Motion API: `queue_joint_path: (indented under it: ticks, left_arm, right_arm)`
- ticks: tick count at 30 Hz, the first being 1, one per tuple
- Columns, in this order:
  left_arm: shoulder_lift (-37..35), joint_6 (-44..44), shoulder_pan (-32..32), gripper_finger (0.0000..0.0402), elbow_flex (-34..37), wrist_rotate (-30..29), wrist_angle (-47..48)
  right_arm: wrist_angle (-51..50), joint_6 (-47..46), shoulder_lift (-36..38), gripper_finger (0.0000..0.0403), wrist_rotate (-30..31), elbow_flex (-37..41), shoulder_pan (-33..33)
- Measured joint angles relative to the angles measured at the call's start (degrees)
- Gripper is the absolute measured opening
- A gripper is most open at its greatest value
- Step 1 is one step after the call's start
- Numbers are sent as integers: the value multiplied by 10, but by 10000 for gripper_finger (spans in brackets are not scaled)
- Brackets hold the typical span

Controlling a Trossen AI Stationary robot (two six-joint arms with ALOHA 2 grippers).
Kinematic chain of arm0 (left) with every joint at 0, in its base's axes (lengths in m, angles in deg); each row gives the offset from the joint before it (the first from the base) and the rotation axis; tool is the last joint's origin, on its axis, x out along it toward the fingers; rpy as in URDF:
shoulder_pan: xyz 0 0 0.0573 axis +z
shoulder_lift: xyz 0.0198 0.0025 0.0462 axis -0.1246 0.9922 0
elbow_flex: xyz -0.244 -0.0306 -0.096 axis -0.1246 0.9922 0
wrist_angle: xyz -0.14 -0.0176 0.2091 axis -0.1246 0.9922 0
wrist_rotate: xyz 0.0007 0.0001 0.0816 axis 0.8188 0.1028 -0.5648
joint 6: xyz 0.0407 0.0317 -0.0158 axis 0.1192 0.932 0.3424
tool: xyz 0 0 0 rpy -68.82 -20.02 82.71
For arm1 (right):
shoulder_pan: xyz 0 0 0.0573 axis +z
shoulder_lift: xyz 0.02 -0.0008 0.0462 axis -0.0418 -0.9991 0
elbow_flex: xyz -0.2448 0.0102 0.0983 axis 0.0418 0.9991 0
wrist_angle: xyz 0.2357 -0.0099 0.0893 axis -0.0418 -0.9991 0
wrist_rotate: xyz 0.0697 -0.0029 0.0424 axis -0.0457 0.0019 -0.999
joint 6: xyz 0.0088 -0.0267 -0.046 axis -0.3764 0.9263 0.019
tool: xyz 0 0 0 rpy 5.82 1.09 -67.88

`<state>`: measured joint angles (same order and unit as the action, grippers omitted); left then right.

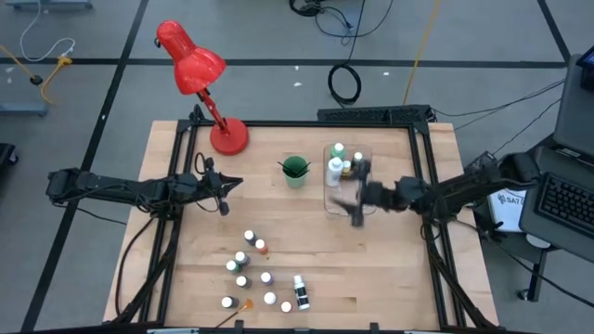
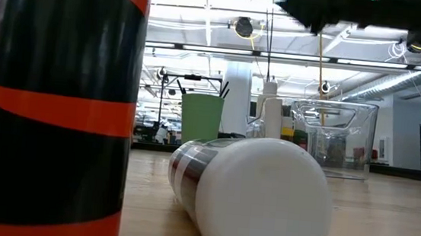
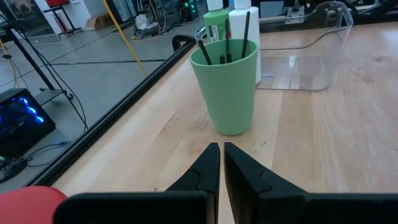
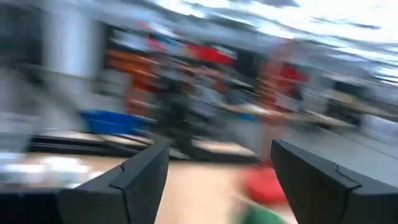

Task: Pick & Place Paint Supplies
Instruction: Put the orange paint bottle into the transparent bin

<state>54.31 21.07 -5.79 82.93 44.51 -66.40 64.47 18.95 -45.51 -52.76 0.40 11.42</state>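
Note:
Several tiny white-capped paint bottles [image 1: 249, 269] stand in a loose group on the near middle of the table. A taller bottle [image 1: 301, 293] lies on its side among them, and a thin brush [image 1: 237, 306] lies flat beside them. More bottles [image 1: 336, 167] stand in the clear bin [image 1: 364, 150]. Dark-handled brushes [image 3: 226, 43] stick up out of the green cup [image 3: 227, 87]. My right gripper [image 4: 217, 180] hangs open and empty over the bin's near side, blurred in the high view [image 1: 353, 195]. My left gripper [image 3: 221, 168] is shut and empty, left of the cup.
A red desk lamp [image 1: 200, 79] stands at the far left corner. In the low view a black bottle with orange bands [image 2: 51, 104] and a lying white-capped bottle [image 2: 254, 190] fill the foreground. Bare wood [image 1: 390, 269] lies at the near right.

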Motion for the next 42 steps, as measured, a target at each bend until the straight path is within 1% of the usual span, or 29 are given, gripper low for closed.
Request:
queue_joint_path:
  ticks: [2,3,4,6,9,12,16,18,22,24,26,30,33,39,42]
  left_arm:
    - [0,3,0,26,0,0,0]
    - [0,4,0,26,0,0,0]
    - [0,4,0,26,0,0,-1]
    - [0,4,0,26,0,0,-3]
    - [0,4,0,26,0,0,-9]
    - [0,4,0,26,0,0,-15]
    - [0,6,0,26,0,0,-14]
    - [0,11,0,26,0,0,-14]
    - [0,12,0,26,0,0,-7]
    - [0,10,0,26,0,0,-1]
    - [0,10,0,26,0,0,0]
    - [0,10,0,26,0,0,-3]
    - [0,17,0,26,0,0,-8]
    - [0,27,0,26,0,0,-14]
    - [0,33,0,26,0,0,-13]
  right_arm:
    - [5,-26,1,273,-92,0,26]
    - [4,-38,-1,272,-124,0,41]
    - [3,-44,-6,272,-142,0,57]
    - [-1,-44,-27,273,-132,-1,93]
    - [-2,-45,-83,272,-86,-9,130]
    - [0,-59,-146,270,-83,-40,153]
    - [-7,-60,-245,268,-85,-117,186]
    - [-39,-60,-288,268,-85,-166,199]
    - [-145,-72,-358,272,-83,-257,217]
    - [-170,-82,-391,274,-85,-291,220]
    - [-167,-84,-419,277,-91,-317,222]
    - [-112,-98,-460,282,-112,-354,222]
    - [-99,-126,-474,284,-110,-369,222]
    - [-83,-238,-493,282,-13,-375,222]
    - [-83,-279,-504,285,-10,-375,222]
